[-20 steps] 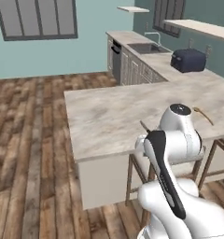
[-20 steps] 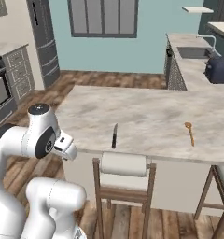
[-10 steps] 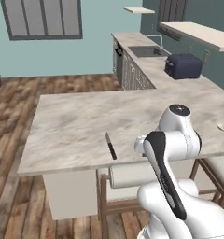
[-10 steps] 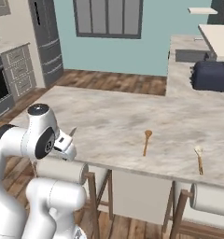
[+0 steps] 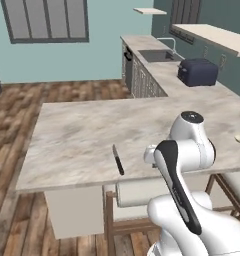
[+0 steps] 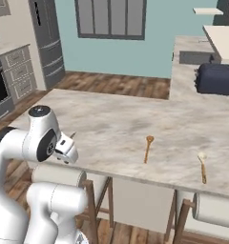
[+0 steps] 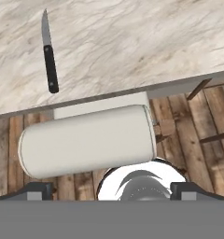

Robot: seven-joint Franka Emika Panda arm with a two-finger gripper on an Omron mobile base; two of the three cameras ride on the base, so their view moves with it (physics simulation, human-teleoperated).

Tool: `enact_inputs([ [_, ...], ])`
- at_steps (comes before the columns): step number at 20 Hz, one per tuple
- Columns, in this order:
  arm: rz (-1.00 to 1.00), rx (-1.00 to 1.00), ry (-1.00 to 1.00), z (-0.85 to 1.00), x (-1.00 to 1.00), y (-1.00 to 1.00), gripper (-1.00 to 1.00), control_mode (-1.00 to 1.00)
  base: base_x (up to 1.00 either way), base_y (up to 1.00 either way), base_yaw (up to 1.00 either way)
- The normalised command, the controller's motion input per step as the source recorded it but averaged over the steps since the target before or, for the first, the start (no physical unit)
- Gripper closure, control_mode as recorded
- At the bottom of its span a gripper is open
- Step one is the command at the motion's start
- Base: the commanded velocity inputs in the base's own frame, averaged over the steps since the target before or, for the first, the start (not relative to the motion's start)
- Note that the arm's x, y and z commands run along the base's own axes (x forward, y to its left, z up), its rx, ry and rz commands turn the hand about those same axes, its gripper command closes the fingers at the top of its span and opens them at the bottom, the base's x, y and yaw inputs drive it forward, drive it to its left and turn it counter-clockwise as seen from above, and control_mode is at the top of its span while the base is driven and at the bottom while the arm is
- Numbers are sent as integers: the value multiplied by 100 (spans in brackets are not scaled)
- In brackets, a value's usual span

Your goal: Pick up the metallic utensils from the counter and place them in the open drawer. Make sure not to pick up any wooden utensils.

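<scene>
Black-handled steel knife [image 7: 49,52] flat on the pale marbled stone tabletop [image 5: 82,140], near its front edge; nothing held.
I judge it light, rigid and slick; I would pinch the black handle crosswise; fingers [image 7: 39,190] spread wide, released, above the cream stool cushion [image 7: 86,140].

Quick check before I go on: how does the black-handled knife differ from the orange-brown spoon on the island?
The knife has a black handle and a pale blade; the wooden spoon is orange-brown all over. The knife ends in a point; the spoon ends in a small rounded bowl. Both are slim, lie flat on the counter near its front edge, and are untouched.
</scene>
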Motion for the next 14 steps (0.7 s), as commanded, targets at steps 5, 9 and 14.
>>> enact_inputs([
  [5,0,0,0,0,0,0,-100,100,-28,38,25],
  [9,0,0,0,0,0,0,-100,100,52,25,10],
  [14,0,0,0,0,0,0,-100,100,98,25,-7],
])
